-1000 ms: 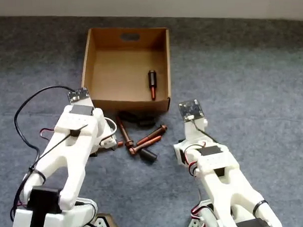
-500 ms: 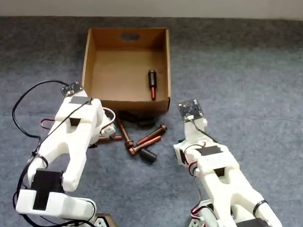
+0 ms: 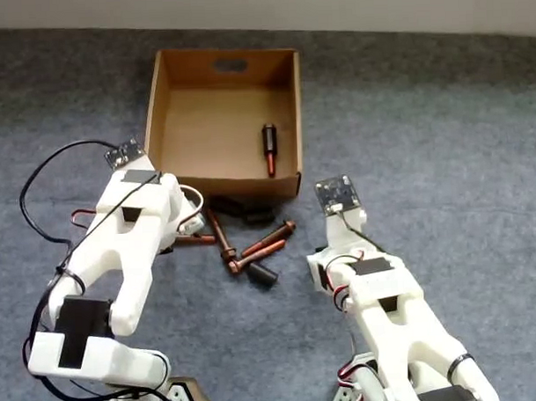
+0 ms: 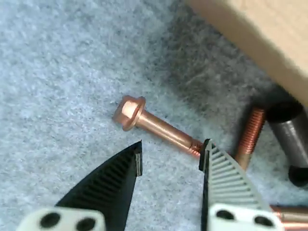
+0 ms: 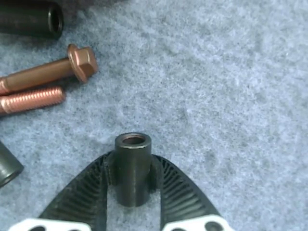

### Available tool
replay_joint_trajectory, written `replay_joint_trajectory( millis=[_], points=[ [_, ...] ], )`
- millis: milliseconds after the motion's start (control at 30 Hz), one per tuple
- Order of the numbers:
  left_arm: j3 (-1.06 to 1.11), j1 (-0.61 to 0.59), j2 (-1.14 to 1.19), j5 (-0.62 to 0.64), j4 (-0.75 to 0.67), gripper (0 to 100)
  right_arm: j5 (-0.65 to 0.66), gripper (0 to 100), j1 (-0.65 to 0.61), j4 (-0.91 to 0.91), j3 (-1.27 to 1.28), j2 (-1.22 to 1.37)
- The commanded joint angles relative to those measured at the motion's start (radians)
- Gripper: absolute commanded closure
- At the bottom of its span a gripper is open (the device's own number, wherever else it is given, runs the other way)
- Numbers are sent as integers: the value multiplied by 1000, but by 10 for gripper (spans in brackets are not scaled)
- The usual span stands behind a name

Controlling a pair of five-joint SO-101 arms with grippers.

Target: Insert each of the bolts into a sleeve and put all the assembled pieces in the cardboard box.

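Close beside cardboard box (image 4: pixel 269 38) wall, left pincer (image 4: pixel 171 154) agape near bolt (image 4: pixel 154 125)

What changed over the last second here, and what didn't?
The left arm turned slightly and moved toward the cardboard box, its open jaws now aimed at a copper bolt. Nothing newly grasped or released. The right gripper kept its sleeve; the loose bolt by the left gripper shifted toward the box, while the other loose bolts, loose sleeves and the assembled piece in the box stayed put.

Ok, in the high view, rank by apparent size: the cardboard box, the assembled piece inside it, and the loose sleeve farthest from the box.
1. cardboard box
2. assembled piece
3. loose sleeve, clearly shorter than the assembled piece
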Motion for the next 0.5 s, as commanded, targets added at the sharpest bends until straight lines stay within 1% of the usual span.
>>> replay_joint_trajectory(
  millis=[0, 133, 333, 467],
  points=[
    [-15, -12, 2, 35, -9, 790, 20, 993, -7, -16, 7, -25],
    [-13, -13, 4, 35, -9, 790, 20, 993, -7, -16, 15, -25],
    [-13, -94, 4, 35, -54, 790, 20, 993, -7, -16, 15, -25],
    [-7, -110, 4, 35, -51, 790, 21, 993, -7, -16, 15, -25]
  ],
)
